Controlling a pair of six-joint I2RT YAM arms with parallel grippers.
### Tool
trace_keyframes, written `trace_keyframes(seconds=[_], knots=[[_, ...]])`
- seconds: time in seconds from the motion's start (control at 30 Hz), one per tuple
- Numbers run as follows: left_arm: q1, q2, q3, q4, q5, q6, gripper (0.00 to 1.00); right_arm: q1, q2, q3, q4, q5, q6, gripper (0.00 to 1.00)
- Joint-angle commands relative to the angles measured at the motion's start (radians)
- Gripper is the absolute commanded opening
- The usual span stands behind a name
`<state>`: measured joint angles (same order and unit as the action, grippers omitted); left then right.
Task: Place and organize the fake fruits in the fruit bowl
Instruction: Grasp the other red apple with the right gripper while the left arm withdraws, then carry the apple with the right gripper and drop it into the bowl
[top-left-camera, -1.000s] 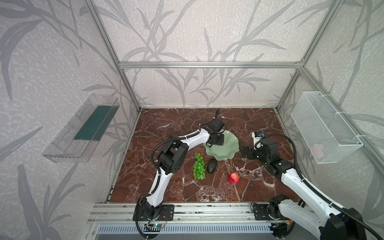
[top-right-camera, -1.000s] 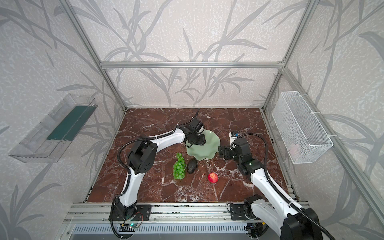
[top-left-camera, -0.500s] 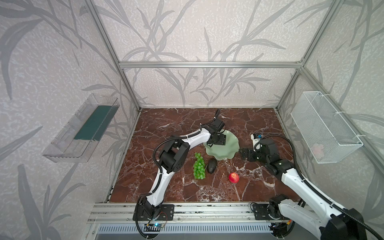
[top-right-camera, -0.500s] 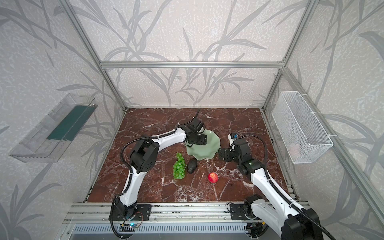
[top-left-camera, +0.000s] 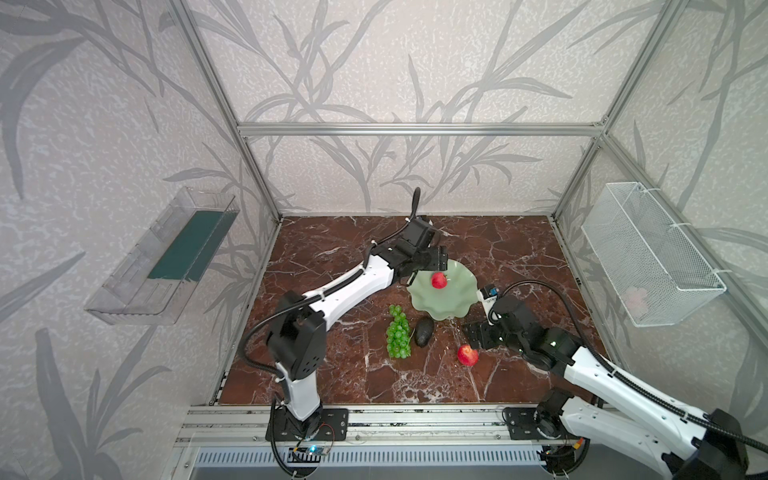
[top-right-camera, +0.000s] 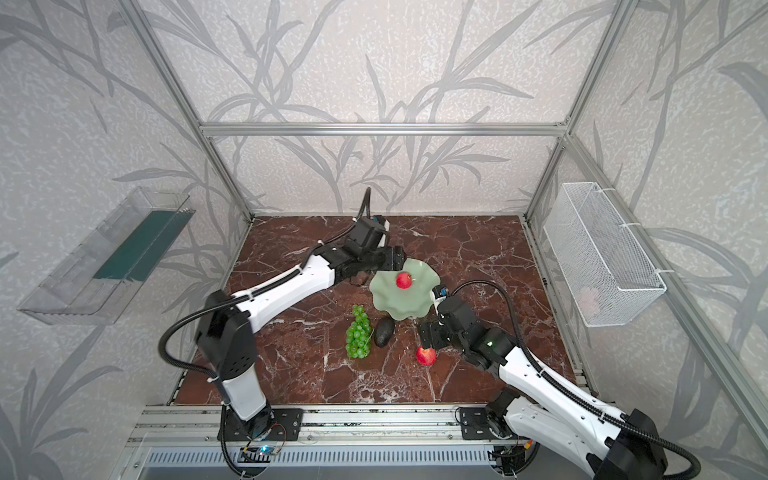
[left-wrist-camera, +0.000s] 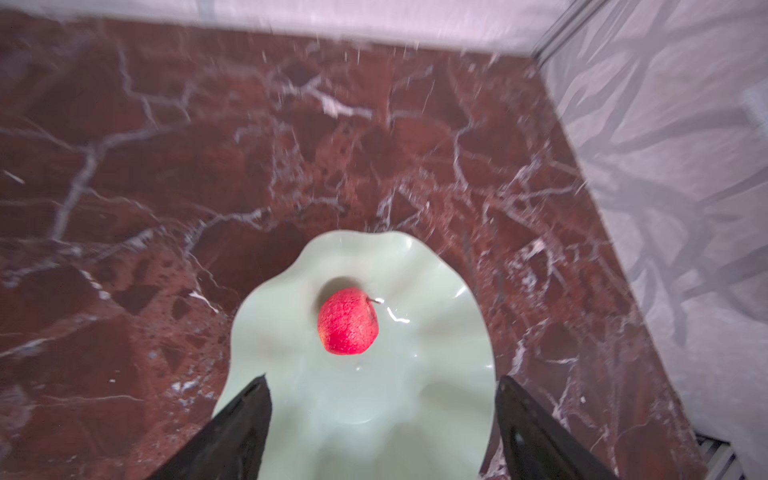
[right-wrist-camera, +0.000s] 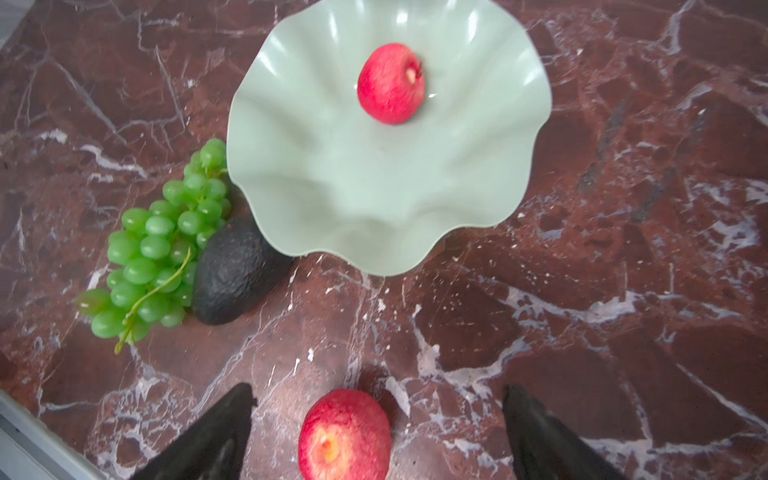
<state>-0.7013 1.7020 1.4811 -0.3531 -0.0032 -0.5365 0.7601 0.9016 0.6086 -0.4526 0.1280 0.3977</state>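
The left gripper (left-wrist-camera: 382, 380), newly spread, is leaving a red apple (left-wrist-camera: 348, 321) in the fruit bowl (left-wrist-camera: 436, 374) while the spread right gripper (right-wrist-camera: 379, 388) is lining up on the second apple (right-wrist-camera: 345, 434).

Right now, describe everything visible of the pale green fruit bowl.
The fruit bowl is a pale celadon green, glossy, shallow dish with a wavy, scalloped rim, looking like glazed ceramic or plastic. It stands upright on the red-brown marble tabletop, near the middle. One red apple lies inside, off centre toward the far side. The grapes and avocado lie just outside its near-left rim; whether they touch it cannot be told. The left gripper hovers over its rim, jaws open, holding nothing.
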Motion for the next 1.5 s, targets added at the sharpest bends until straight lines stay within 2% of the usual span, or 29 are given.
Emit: trace_keyframes(seconds=[0.0, 0.23, 0.27, 0.4, 0.7, 0.97, 1.1, 1.17, 1.37, 1.47], knots=[[-0.002, -0.154, -0.165, 0.099, -0.143, 0.0, 0.86, 0.079, 0.013, -0.013, -0.056, 0.094, 0.108, 0.9], [-0.001, -0.504, -0.49, 0.13, -0.284, 0.003, 0.91, 0.23, 0.116, -0.043, -0.024, 0.172, 0.233, 0.86], [-0.001, -0.556, -0.541, 0.132, -0.298, 0.001, 0.92, 0.249, 0.135, -0.041, -0.031, 0.194, 0.28, 0.85], [0.004, -0.751, -0.705, 0.117, -0.359, -0.017, 0.96, 0.293, 0.2, -0.045, -0.004, 0.235, 0.334, 0.82], [0.011, -1.049, -0.834, -0.043, -0.458, -0.039, 0.98, 0.302, 0.308, -0.062, 0.086, 0.257, 0.388, 0.68], [0.012, -1.145, -0.864, -0.124, -0.475, -0.055, 0.98, 0.33, 0.357, -0.063, 0.091, 0.278, 0.417, 0.58], [0.013, -1.16, -0.877, -0.129, -0.475, -0.065, 0.98, 0.337, 0.314, -0.062, 0.066, 0.302, 0.407, 0.45], [0.013, -1.162, -0.881, -0.132, -0.474, -0.071, 0.98, 0.337, 0.269, -0.055, 0.041, 0.32, 0.391, 0.42], [0.013, -1.169, -0.884, -0.145, -0.476, -0.071, 0.97, 0.336, 0.096, 0.007, -0.008, 0.432, 0.258, 0.38], [0.014, -1.175, -0.877, -0.175, -0.479, -0.071, 0.97, 0.292, 0.086, 0.053, 0.036, 0.456, 0.145, 0.37]])
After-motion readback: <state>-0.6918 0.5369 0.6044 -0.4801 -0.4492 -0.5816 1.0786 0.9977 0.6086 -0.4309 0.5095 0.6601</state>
